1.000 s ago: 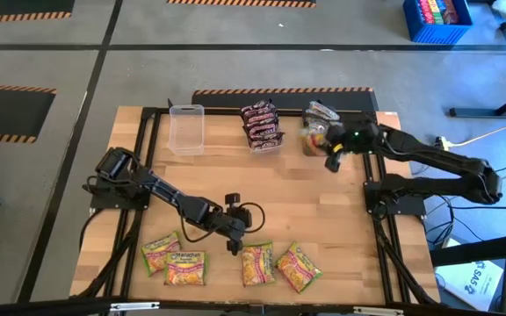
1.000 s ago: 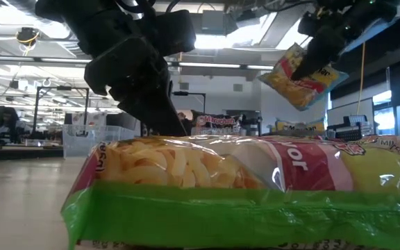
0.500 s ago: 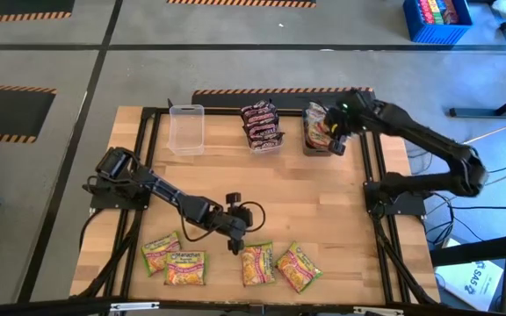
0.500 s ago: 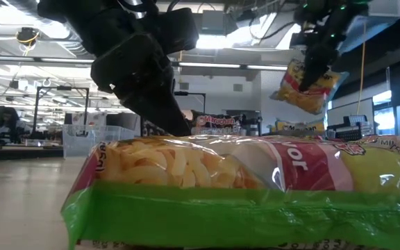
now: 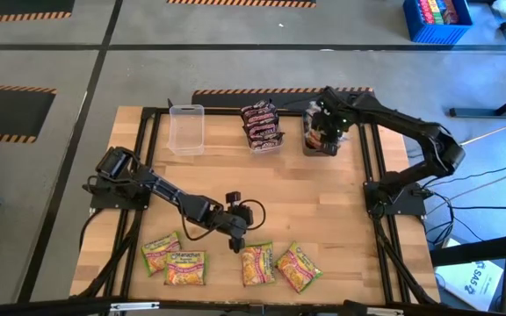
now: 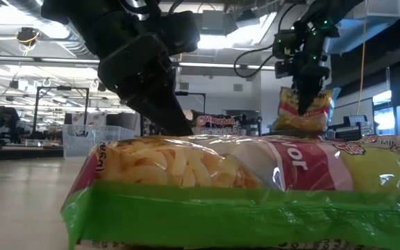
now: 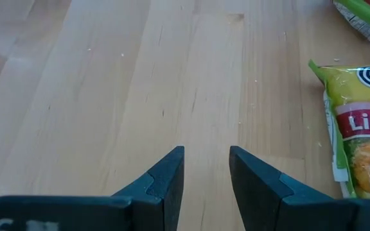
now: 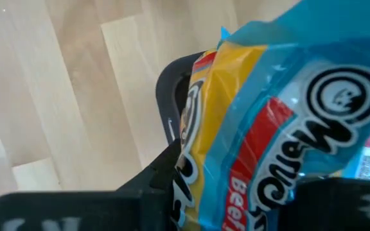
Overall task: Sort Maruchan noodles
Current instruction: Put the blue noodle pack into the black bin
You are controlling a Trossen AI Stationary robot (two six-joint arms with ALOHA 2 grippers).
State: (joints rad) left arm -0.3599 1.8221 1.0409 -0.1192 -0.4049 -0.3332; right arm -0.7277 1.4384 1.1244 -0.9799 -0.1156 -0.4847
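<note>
Noodles, sorting in progress: one yellow-orange, blue-edged packet (image 6: 303,110) is clenched in the right gripper (image 5: 328,132), which over the last second has turned to point more steeply down and come down, so the packet now hangs upright over the dark tub (image 5: 321,140) at one o'clock on the table (image 5: 323,219). In the right wrist view the packet (image 8: 281,115) fills the frame between the fingers, with the tub's dark rim (image 8: 172,83) just behind it; whether it already touches the packets inside cannot be told. Maroon packets (image 5: 262,123) stand stacked at twelve o'clock, and a clear tub (image 5: 186,128) sits at eleven o'clock. Four yellow-green packets lie along the six o'clock edge: two at seven (image 5: 174,259), one at six (image 5: 257,265), one just right of it (image 5: 298,268). Left gripper (image 5: 234,235) is unchanged, hovering low just above the six o'clock packet, fingers (image 7: 166,183) part open on nothing, bare wood between them. Judgement: the blue-edged variety is nearly filed, release pending; the yellow-green lot remains unsorted, likely bound for the clear tub.
</note>
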